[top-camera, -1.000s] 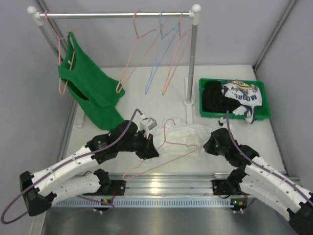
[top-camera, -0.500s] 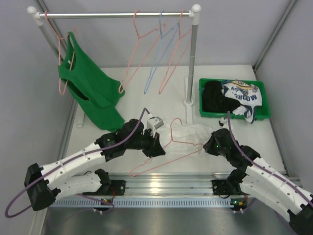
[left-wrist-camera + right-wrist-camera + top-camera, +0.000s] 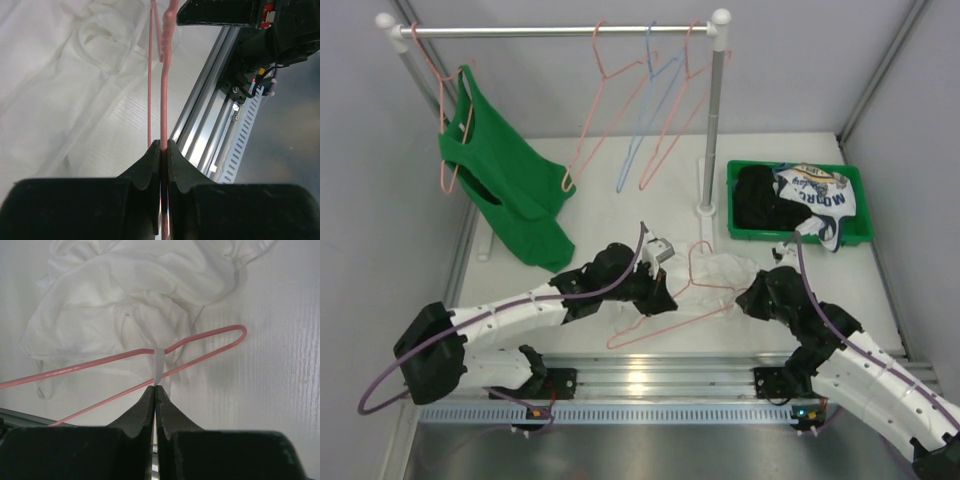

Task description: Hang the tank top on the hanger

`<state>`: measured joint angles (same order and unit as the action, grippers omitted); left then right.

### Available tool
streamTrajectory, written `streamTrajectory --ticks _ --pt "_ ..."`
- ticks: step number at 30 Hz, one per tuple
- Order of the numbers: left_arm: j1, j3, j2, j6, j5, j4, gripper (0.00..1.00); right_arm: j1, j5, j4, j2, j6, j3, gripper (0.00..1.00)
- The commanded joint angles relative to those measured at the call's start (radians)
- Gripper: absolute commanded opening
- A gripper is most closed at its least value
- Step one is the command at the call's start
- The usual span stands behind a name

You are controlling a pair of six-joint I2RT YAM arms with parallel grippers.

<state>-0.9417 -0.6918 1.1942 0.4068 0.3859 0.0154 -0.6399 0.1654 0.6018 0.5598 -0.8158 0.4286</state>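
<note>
The white tank top (image 3: 728, 270) lies crumpled on the table between the two arms; it also shows in the right wrist view (image 3: 140, 290) and the left wrist view (image 3: 60, 75). My left gripper (image 3: 658, 296) is shut on the wire of the pink hanger (image 3: 670, 327), which lies flat with its hook pointing away from me. The wire runs straight out from the jaws (image 3: 163, 100). My right gripper (image 3: 753, 296) is shut on a narrow strap of the tank top (image 3: 159, 362) and holds it up. The hanger's rounded end (image 3: 75, 368) lies at this strap, over the cloth.
A rack (image 3: 712, 120) at the back carries a green tank top (image 3: 505, 190) on a pink hanger, two more pink hangers and a blue hanger (image 3: 645, 110). A green bin (image 3: 735, 228) of clothes stands at the right. A metal rail (image 3: 660, 375) runs along the near edge.
My left arm has moved right with the pink hanger, bringing its end over the white top and through under the strap. My right gripper has barely moved.
</note>
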Motion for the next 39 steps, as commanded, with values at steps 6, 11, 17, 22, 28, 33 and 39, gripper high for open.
streamTrajectory --ticks 6,11,17,22,28,33,39 --pt "-0.003 -0.038 0.189 -0.054 0.077 -0.324 0.00 0.008 0.002 0.036 -0.029 -0.005 0.059 0.00" --pt "-0.003 -0.055 0.249 -0.056 0.099 -0.368 0.00 0.009 0.035 0.050 -0.021 0.020 0.082 0.03" --pt "-0.005 -0.058 0.278 -0.057 0.107 -0.376 0.00 0.009 0.036 0.032 -0.021 0.101 0.131 0.36" --pt "-0.008 -0.067 0.300 -0.057 0.110 -0.374 0.00 0.003 -0.032 -0.045 -0.047 0.188 0.160 0.50" --pt "-0.022 -0.097 0.327 -0.060 0.110 -0.358 0.00 -0.044 -0.038 -0.177 0.046 0.240 0.187 0.47" --pt "-0.028 -0.120 0.340 -0.068 0.103 -0.335 0.00 -0.187 0.109 -0.246 0.152 0.262 0.211 0.47" --pt "-0.034 -0.132 0.338 -0.072 0.099 -0.312 0.00 -0.299 0.236 -0.266 0.268 0.257 0.237 0.41"
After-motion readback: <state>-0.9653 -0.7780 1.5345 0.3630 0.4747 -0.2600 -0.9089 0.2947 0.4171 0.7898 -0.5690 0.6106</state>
